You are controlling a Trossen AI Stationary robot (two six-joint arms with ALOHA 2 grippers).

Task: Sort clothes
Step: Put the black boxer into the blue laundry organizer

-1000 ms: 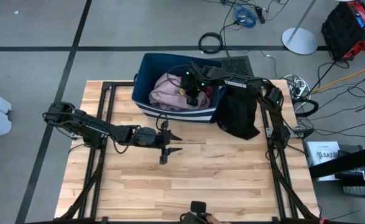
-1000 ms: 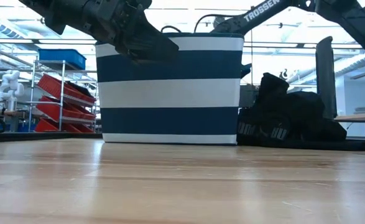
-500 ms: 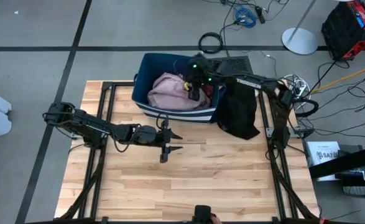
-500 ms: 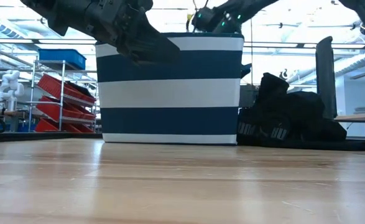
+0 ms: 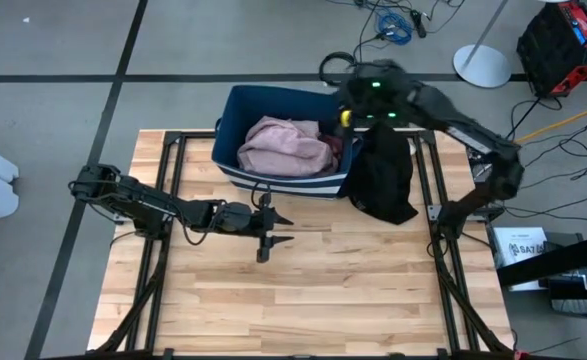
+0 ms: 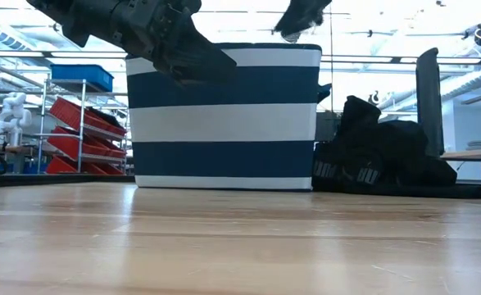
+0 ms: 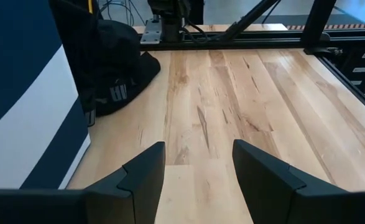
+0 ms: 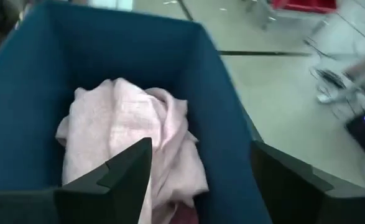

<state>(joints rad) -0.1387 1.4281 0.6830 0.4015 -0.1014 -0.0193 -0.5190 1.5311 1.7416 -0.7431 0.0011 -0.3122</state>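
The right gripper (image 8: 198,180) hangs above the bin's (image 5: 235,172) right end, fingers spread and empty; the crumpled pale pink garment (image 5: 281,146) lies inside the bin, below and left of it. A black garment (image 5: 383,182) lies heaped beside the bin. The left gripper (image 7: 198,180) hovers over the table (image 5: 353,290), parted, empty.

Two dark, jointed arms.
Matte black links, flat angular black fingers (image 7: 146,180), green lights glowing on right arm (image 5: 413,100).
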